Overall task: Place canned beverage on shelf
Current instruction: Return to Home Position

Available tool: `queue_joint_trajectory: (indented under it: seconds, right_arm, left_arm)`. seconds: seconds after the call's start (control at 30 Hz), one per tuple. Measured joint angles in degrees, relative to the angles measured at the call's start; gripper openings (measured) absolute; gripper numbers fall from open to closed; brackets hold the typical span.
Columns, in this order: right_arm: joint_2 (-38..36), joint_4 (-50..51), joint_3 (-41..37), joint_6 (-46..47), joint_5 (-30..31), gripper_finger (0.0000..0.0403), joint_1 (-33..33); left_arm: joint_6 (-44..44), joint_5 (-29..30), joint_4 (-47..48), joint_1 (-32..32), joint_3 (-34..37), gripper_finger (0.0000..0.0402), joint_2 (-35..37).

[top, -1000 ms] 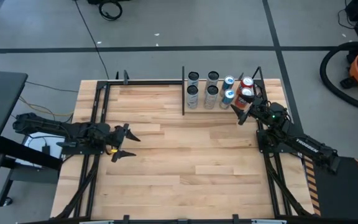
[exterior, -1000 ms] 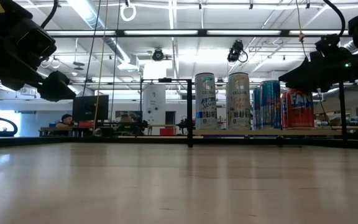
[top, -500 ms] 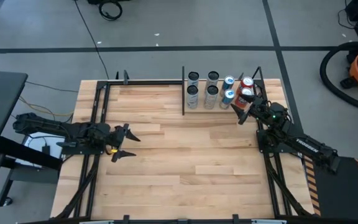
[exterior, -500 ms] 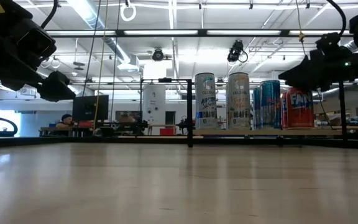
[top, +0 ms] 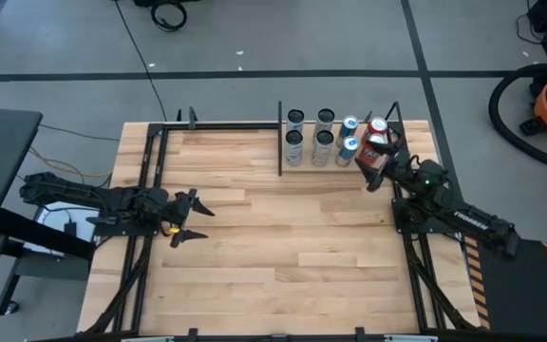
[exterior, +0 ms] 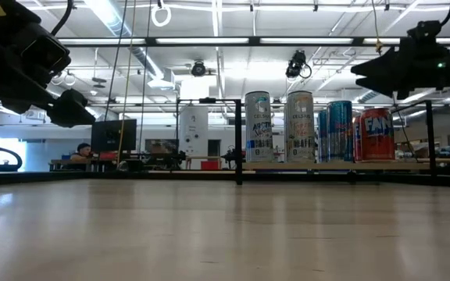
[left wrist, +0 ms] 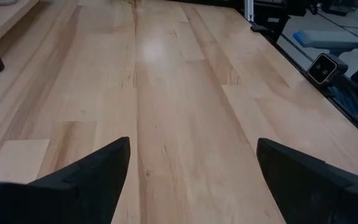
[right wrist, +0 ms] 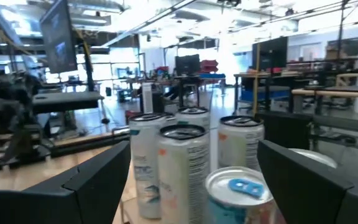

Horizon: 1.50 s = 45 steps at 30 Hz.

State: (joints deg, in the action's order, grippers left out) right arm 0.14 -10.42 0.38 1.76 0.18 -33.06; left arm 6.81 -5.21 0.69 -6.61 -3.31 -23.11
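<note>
Several cans stand upright on their bases on the shelf [top: 330, 169] at the table's far right: white ones [top: 294, 142], blue ones [top: 349, 147] and two red cans [exterior: 376, 134]. My right gripper [top: 373, 169] hovers open just in front of the red and blue cans, higher than their tops in the low view [exterior: 355, 72], with nothing between its fingers. Its wrist view looks over the can tops [right wrist: 238, 186]. My left gripper [top: 186, 217] waits open above the table's left side, also with nothing between its fingers [left wrist: 191, 180].
Black metal rods [top: 280, 142] frame the shelf and run along the table's left and right sides [top: 150, 161]. Bare planked tabletop [top: 283, 237] lies between the two arms. Beyond the table there is a vacuum cleaner [top: 539, 104] on the floor.
My right gripper has risen and tipped upward, from level with the upper part of the red cans to above the can tops, and it stays open. The cans have not moved.
</note>
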Motion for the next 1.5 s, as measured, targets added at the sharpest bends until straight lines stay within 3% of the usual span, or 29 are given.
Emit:
queue_joint_trajectory:
  seconds: [0.23,0.67,0.87,1.1,1.5]
  right_arm:
    - [0.0,-0.5,0.0,0.0,0.1,0.0359,4.1]
    - [0.0,-0.5,0.0,0.0,0.2,0.0359,19.1]
    - [0.0,-0.5,0.0,0.0,0.2,0.0359,24.1]
    - [0.0,-1.5,0.0,0.0,0.2,0.0359,26.6]
    - [0.0,-2.0,0.0,0.0,0.2,0.0359,26.7]
  left_arm:
    - [0.0,0.0,0.2,0.0,0.0,0.0353,1.2]
    - [0.0,0.0,0.2,0.2,0.0,0.0353,11.7]
    - [0.0,-0.2,-0.4,4.9,0.5,0.0353,14.1]
    - [0.0,1.4,-3.7,11.2,2.8,0.0353,16.8]
    - [0.0,1.4,-3.6,12.3,2.8,0.0353,17.2]
